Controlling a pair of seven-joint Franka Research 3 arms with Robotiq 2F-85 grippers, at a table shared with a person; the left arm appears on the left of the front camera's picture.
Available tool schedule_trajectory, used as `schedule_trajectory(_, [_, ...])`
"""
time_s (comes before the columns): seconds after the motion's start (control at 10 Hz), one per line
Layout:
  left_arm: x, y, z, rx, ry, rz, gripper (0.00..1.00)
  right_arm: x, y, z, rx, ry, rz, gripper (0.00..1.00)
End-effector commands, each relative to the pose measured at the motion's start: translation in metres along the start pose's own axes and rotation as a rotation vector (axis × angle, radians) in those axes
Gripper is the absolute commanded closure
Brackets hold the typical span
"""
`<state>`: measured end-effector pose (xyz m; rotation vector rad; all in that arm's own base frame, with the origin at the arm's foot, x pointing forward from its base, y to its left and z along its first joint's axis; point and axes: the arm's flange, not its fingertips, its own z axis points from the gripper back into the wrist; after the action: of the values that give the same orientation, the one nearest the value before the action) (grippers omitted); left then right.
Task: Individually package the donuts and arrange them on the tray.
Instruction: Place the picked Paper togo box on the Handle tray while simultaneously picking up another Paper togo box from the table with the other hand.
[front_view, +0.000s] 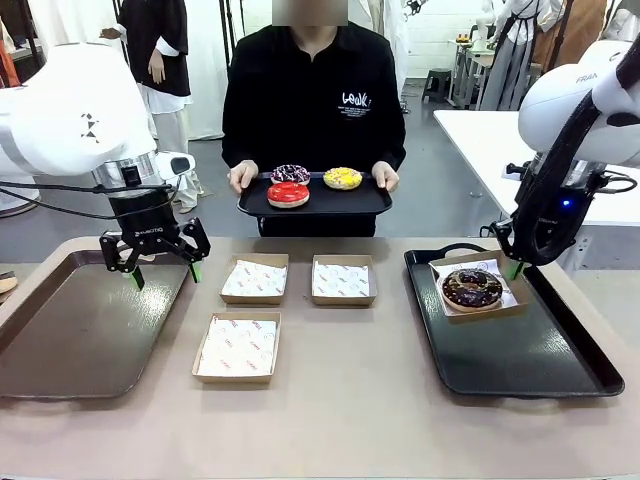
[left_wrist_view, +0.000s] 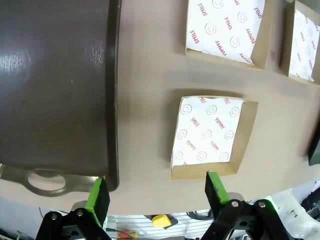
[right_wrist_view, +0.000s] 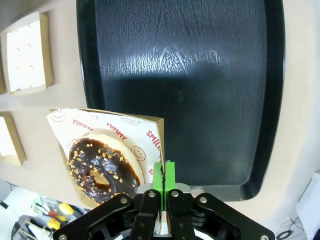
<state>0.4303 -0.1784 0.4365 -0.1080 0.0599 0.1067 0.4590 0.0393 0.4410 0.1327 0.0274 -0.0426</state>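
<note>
Donuts above the black tray: one chocolate donut (front_view: 472, 288) (right_wrist_view: 102, 167) with light sprinkles, lying flat in a paper-lined filled box (front_view: 510, 300) (right_wrist_view: 145, 135); the right pincer holds the box in the air above the far left end of the black tray (front_view: 540, 385) (right_wrist_view: 200, 75), that tray bare
Donuts beyond the black tray: a red donut (front_view: 288, 194), a dark sprinkled donut (front_view: 290, 174) and a yellow donut (front_view: 343, 178), all far-left of the black tray and above bench height; they rest on a carried tray (front_view: 315, 205)
Person: stands past the bench (front_view: 350, 420), far-left of the black tray; hands (front_view: 243, 177) grip the two ends of the carried tray
Right pincer (front_view: 514, 268) (right_wrist_view: 163, 175): over the far edge of the black tray, at the filled box's far right corner; green pads pressed together on the box's side wall, as the right wrist view shows
Left pincer (front_view: 165, 268) (left_wrist_view: 156, 184): well to the left of the black tray, hanging above the bench; fingers spread wide, nothing between them
Empty boxes: three, paper-lined, on the bench left of the black tray; two side by side (front_view: 254, 279) (front_view: 343, 279) (left_wrist_view: 225, 27) level with its far end; one (front_view: 237, 347) (left_wrist_view: 210, 135) level with its near half
Brown tray (front_view: 80, 330) (left_wrist_view: 50, 75): at the bench end opposite the black tray; the left pincer hovers above its far right rim
</note>
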Motion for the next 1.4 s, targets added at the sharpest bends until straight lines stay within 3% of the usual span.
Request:
schedule_trajectory(0.0, [0.000, 0.001, 0.006, 0.010, 0.030, -0.015, 0.00, 0.001, -0.001, 0.002, 0.001, -0.005, -0.002, 0.99])
schedule_trajectory(0.3, [-0.001, 0.002, 0.000, 0.005, 0.020, 0.002, 0.00, 0.001, -0.001, 0.002, 0.001, -0.005, -0.002, 0.99])
schedule_trajectory(0.6, [-0.032, -0.032, -0.022, 0.142, -0.157, 0.160, 0.00, -0.019, -0.002, -0.012, -0.002, -0.045, -0.028, 0.99])
schedule_trajectory(0.8, [-0.039, -0.043, -0.034, 0.162, -0.218, 0.191, 0.00, -0.032, -0.009, -0.027, -0.064, -0.044, -0.060, 0.99])
schedule_trajectory(1.3, [-0.048, -0.050, -0.055, 0.159, -0.261, 0.202, 0.00, -0.052, -0.014, -0.059, -0.093, -0.005, -0.024, 0.99])
